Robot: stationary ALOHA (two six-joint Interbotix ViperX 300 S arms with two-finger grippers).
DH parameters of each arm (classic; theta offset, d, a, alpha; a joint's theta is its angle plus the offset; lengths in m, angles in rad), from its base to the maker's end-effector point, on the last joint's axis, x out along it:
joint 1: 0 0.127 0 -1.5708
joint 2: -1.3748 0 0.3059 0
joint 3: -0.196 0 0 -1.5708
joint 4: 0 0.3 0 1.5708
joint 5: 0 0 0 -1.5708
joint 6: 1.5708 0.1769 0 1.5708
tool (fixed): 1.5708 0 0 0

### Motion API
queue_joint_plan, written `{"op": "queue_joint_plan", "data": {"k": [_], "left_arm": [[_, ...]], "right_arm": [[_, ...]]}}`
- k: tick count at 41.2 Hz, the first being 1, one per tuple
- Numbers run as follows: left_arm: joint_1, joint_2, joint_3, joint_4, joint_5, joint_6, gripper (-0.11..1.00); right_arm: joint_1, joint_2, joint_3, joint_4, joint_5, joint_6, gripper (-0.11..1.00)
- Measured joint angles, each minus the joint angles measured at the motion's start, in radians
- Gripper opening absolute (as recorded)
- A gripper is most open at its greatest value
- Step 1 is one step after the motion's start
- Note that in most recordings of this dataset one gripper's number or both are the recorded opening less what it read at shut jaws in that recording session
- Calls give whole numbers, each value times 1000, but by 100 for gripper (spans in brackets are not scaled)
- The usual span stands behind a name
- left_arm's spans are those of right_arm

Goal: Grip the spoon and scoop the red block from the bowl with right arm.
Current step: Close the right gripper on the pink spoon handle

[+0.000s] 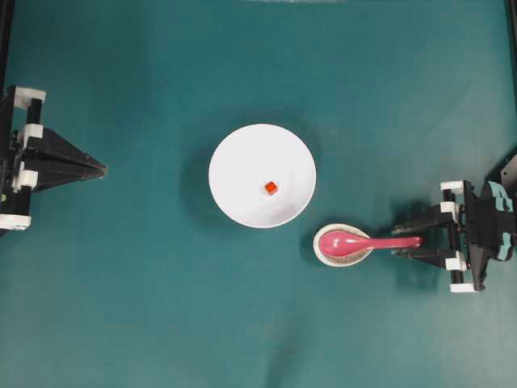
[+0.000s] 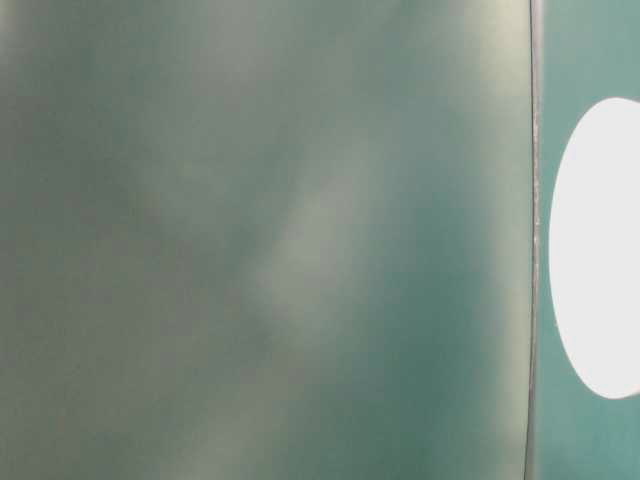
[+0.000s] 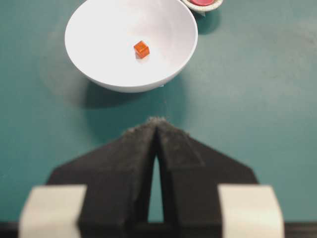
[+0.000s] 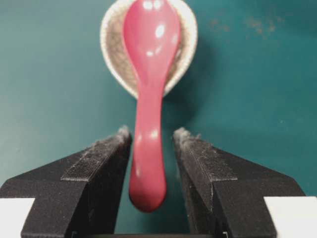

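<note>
Your right gripper (image 4: 152,139) reaches in low, jaws spread wide. Your left gripper (image 3: 157,124) rests apart, its fingers pressed together.

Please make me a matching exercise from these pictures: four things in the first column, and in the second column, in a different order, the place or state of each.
1. spoon
2. red block
3. left gripper
4. right gripper

a. shut, far from the dishes
b. inside the white bowl
c. open, one finger on each side of the handle
d. lying on the speckled spoon rest

Pairs: 1-d, 2-b, 3-a, 4-c
</note>
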Motion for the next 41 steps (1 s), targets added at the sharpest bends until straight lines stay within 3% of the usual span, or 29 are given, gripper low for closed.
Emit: {"op": "queue_joint_plan", "data": {"k": [23,41], "left_arm": [[0,2,-2,-2,9,0,0],[0,0,0,0,9,-2,0]], "right_arm": [[0,5,-2,-3,-31,2,46],[0,5,2,-18,-31,0,24]]}}
